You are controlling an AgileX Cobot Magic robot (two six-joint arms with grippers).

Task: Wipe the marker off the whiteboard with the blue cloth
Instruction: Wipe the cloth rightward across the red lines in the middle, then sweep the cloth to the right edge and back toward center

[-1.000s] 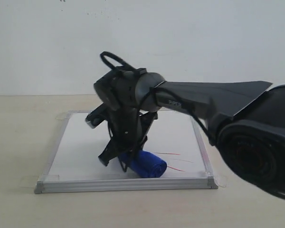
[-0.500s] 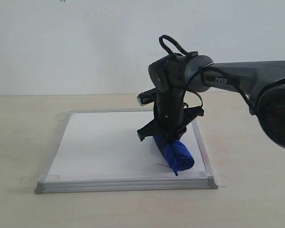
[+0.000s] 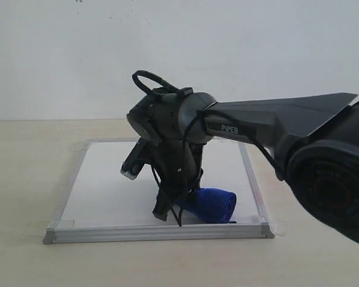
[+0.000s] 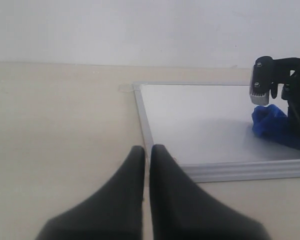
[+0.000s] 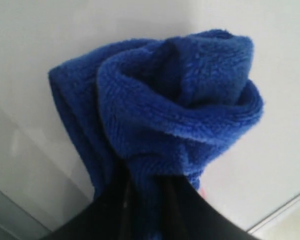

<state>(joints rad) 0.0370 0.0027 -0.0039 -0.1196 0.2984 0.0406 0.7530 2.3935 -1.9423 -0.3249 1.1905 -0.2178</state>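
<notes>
- The blue cloth [image 3: 214, 205] lies bunched in a roll on the whiteboard [image 3: 107, 185], close to the near frame rail and right of the middle, in the exterior view. The right gripper [image 3: 180, 206] pinches its left end. No red marker line is clear here, so I judge the wiping well along, with any remainder probably hidden under or beside the cloth.
- The right arm reaches in from the right with its forearm roughly level. Its wrist bends steeply down and the gripper tilts onto the board's near half.
- To wipe well, I would keep a steady downward press so the roll drags flat. Strokes should overlap, since the bunched cloth probably touches only a narrow strip. Each stroke should stop short of the frame so the cloth does not catch on it.
- In the left wrist view, the left gripper [image 4: 146, 150] is off the board, above the tan table [image 4: 50, 115] just before the board's near rail. Its fingers are closed to a thin slit and hold nothing. The cloth sits at the right side of the board.
- In the right wrist view, the dark jaws are clamped on a fold of the cloth, which bulges out onto the white surface. A faint pink speck [image 5: 203, 191] beside it may be leftover marker; I cannot tell.
</notes>
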